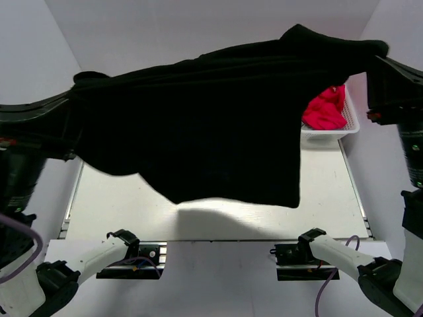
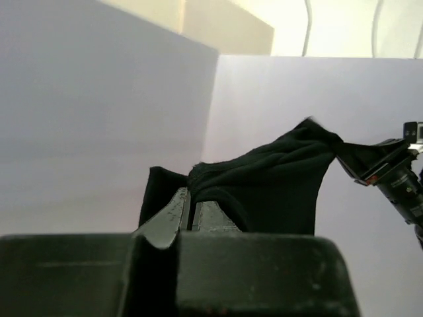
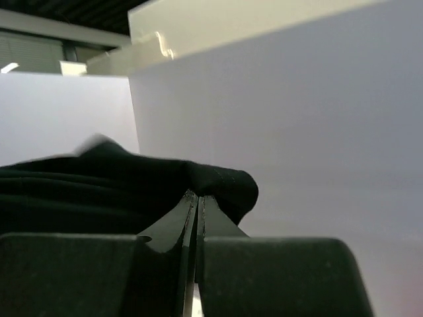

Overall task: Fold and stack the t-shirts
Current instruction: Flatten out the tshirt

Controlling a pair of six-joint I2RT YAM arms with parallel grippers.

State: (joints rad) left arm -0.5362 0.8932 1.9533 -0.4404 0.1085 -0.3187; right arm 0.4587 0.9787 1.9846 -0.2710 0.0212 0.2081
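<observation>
Black t-shirt fills the middle of the top view, held up off the table and stretched between my two arms. Its long axis runs left to right across the frame, with the right end higher in the picture. The loose lower edge hangs toward the bottom centre and casts a shadow on the table.

Left jaws: pressed together and pinching a bunched edge of the black cloth at mid-left of the top view; the left wrist view shows the cloth running off to the upper right. Right jaws: pressed together on the other bunched edge at upper right; the right wrist view shows the cloth trailing left. Neither arm is nearer, each has an end.

My guess is the next move is laying it flat, so the table below the hanging edge matters.

Red t-shirts sit in a white basket at right, partly hidden behind the black one.

No print, label or brand readable anywhere.
</observation>
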